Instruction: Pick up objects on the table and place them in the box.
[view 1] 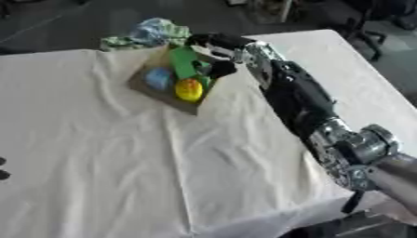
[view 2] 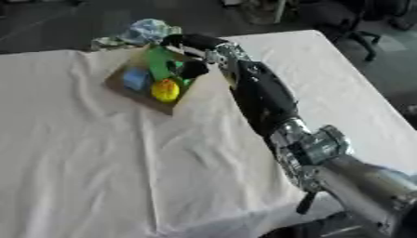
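Now your black and silver right hand (view 1: 213,59) reaches over the shallow brown cardboard box (view 1: 146,86), fingers open, holding nothing you can see. Inside lie a yellow ball (view 1: 188,89), a blue block (view 1: 158,78) and a green flat piece (view 1: 183,62).

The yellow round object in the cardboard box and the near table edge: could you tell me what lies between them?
Only bare wrinkled white tablecloth lies between the yellow round object in the cardboard box and the near edge, shown in the left eye view.
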You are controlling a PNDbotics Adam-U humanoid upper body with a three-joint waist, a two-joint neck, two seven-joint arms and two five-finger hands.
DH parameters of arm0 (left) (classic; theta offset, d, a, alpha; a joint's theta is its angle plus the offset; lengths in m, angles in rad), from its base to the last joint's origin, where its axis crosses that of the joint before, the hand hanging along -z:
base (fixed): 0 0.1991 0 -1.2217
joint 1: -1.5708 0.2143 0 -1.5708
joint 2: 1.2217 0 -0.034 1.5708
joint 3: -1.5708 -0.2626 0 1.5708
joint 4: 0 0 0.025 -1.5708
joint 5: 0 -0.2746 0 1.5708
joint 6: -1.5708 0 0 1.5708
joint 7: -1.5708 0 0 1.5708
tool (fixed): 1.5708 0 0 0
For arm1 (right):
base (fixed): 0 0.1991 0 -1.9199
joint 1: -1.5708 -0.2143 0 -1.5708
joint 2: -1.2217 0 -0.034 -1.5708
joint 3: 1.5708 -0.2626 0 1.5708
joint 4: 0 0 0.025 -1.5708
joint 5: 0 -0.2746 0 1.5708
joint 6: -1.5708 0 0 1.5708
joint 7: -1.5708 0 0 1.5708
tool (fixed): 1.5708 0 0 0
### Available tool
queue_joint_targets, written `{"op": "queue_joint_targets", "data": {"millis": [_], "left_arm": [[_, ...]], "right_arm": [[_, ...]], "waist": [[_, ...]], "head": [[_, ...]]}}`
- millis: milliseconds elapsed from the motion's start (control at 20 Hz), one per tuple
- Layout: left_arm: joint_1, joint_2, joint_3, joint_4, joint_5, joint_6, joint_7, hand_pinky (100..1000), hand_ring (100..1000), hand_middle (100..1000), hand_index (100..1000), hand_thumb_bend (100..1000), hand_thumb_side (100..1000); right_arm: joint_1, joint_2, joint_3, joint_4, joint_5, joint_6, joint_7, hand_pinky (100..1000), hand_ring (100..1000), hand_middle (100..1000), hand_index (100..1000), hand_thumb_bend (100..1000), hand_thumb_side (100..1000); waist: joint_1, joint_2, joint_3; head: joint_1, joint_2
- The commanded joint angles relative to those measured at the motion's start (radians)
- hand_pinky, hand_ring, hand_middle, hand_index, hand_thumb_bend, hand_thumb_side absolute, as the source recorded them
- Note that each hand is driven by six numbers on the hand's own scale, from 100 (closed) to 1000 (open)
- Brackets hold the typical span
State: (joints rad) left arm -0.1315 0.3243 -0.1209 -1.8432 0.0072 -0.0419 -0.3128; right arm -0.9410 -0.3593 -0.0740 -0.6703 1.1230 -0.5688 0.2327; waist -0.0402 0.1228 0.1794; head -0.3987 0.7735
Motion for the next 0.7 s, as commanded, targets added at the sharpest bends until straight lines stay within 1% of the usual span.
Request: {"op": "queue_joint_targets", "data": {"millis": [50,250,300,350,400,450,550,600,700], "left_arm": [[-0.004,0.004,0.002,-0.013,-0.001,0.0,0.002,692,583,606,838,100,942],[-0.001,0.006,0.003,-0.012,-0.002,0.0,0.002,692,584,606,838,100,943],[0.0,0.007,0.003,-0.011,-0.003,0.0,0.002,692,583,606,837,100,944],[0.002,0.008,0.004,-0.011,-0.003,0.0,0.003,692,584,606,837,100,943],[0.005,0.009,0.005,-0.01,-0.004,0.0,0.004,693,584,606,837,100,943],[0.009,0.011,0.006,-0.01,-0.005,0.001,0.005,693,584,606,837,100,944],[0.017,0.012,0.01,-0.008,-0.006,0.0,0.009,693,584,607,837,100,938],[0.021,0.013,0.013,-0.008,-0.006,0.0,0.012,692,585,607,837,100,935],[0.03,0.013,0.019,-0.009,-0.004,-0.002,0.023,691,585,607,835,100,926]], "right_arm": [[-0.025,-0.041,-0.005,-0.026,0.02,0.001,0.009,944,994,1000,1000,100,597],[-0.026,-0.056,-0.012,-0.056,0.012,-0.009,-0.004,942,990,1000,1000,100,490],[-0.025,-0.063,-0.014,-0.07,0.0,-0.016,-0.011,939,986,1000,1000,100,436],[-0.023,-0.073,-0.015,-0.088,-0.018,-0.026,-0.02,938,985,1000,1000,100,405],[-0.02,-0.084,-0.015,-0.107,-0.04,-0.037,-0.028,931,977,1000,1000,100,341],[-0.013,-0.096,-0.016,-0.131,-0.074,-0.051,-0.04,920,965,1000,1000,100,288],[0.01,-0.125,-0.011,-0.19,-0.175,-0.092,-0.07,911,953,1000,1000,100,137],[0.028,-0.143,-0.006,-0.228,-0.233,-0.111,-0.084,902,942,990,1000,100,100],[0.086,-0.182,0.004,-0.327,-0.376,-0.137,-0.124,879,921,967,1000,100,100]], "waist": [[-0.014,-0.031,-0.001],[-0.017,-0.033,-0.004],[-0.018,-0.034,-0.006],[-0.019,-0.036,-0.009],[-0.021,-0.038,-0.012],[-0.023,-0.041,-0.016],[-0.028,-0.049,-0.026],[-0.03,-0.053,-0.031],[-0.033,-0.061,-0.046]], "head": [[-0.002,-0.004],[-0.001,-0.004],[0.001,-0.004],[0.004,-0.004],[0.008,-0.004],[0.014,-0.004],[0.031,-0.004],[0.04,-0.004],[0.066,-0.004]]}}
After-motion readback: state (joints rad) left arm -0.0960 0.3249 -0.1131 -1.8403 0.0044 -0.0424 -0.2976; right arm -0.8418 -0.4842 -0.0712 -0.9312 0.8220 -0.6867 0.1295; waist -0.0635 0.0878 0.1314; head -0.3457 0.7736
